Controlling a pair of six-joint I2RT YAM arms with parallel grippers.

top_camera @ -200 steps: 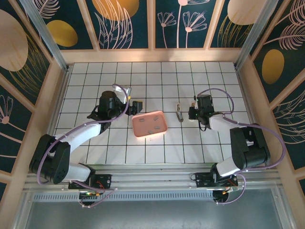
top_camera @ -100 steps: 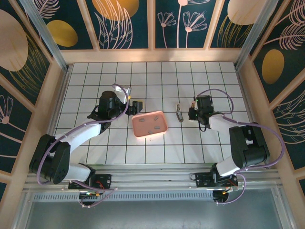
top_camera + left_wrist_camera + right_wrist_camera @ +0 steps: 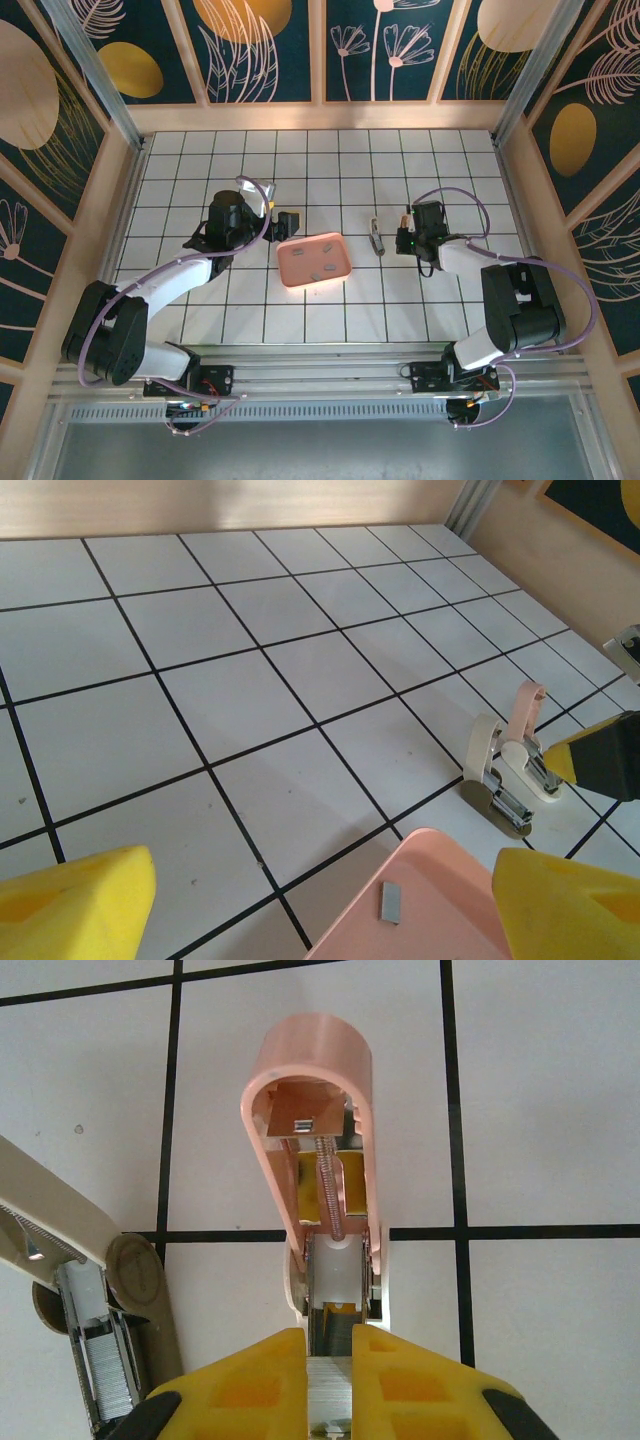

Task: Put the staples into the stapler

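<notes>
Right of the pink tray (image 3: 296,270), the stapler (image 3: 377,237) lay on the tiled worktop (image 3: 330,170). The right wrist view showed its pink lid (image 3: 310,1050) flipped open and the right tool (image 3: 329,1375) pinched tight on its metal rail. The left tool (image 3: 287,221) hovered spread wide just beyond the tray's far left corner. Several staples (image 3: 325,266) lay inside the tray, 1 of them plain from the left wrist.
</notes>
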